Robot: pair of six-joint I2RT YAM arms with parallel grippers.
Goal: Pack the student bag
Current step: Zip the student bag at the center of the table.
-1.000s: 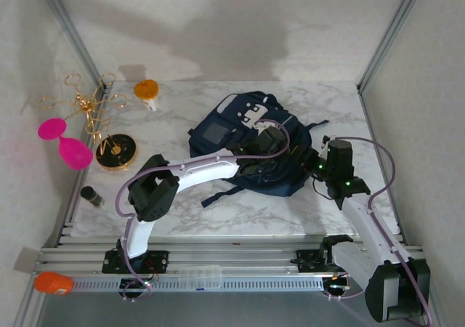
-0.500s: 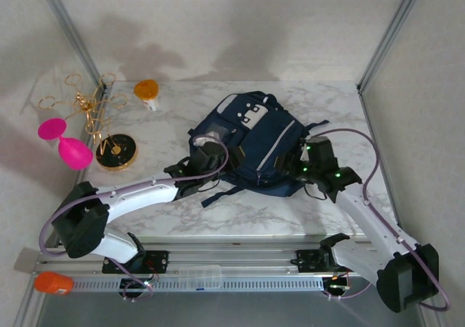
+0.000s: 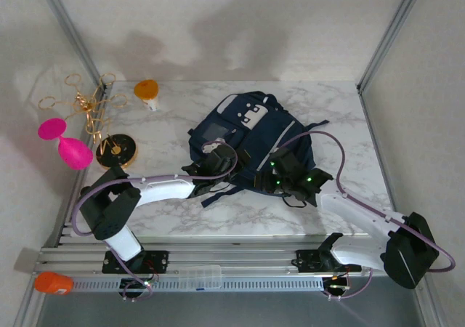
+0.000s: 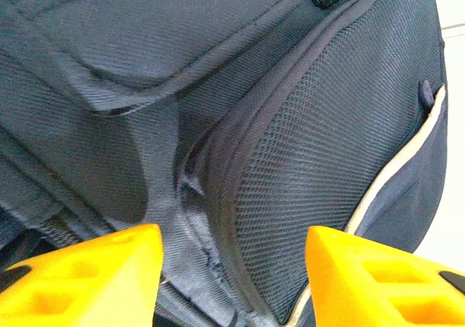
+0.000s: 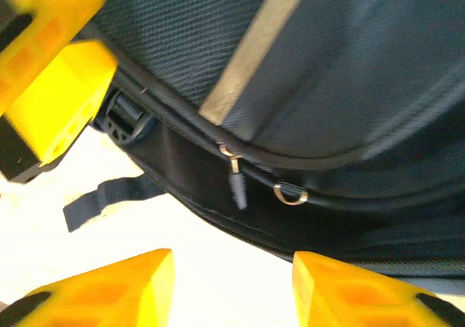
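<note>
The student bag [image 3: 256, 132], navy with white trim, lies flat in the middle of the marble table. My left gripper [image 3: 218, 168] is at the bag's near left corner. In the left wrist view it [image 4: 232, 272] stands open, with the bag's mesh side panel [image 4: 320, 138] just beyond the yellow fingers. My right gripper [image 3: 280, 176] is at the bag's near edge and is also open [image 5: 232, 287], with bare table between its fingers. A zipper pull [image 5: 237, 183] and a metal D-ring [image 5: 290, 194] hang just ahead of it. Both left fingers show at upper left.
An orange-capped bottle [image 3: 146, 91], a gold wire stand [image 3: 87, 107], two pink paddles [image 3: 64, 142] and a black-and-gold disc [image 3: 116, 151] sit at the table's left. A loose dark strap [image 5: 102, 195] trails off the bag's near edge. Walls close in on both sides.
My right gripper has slid left along the bag's near edge. My left gripper came off the bag's middle to its near left corner.
</note>
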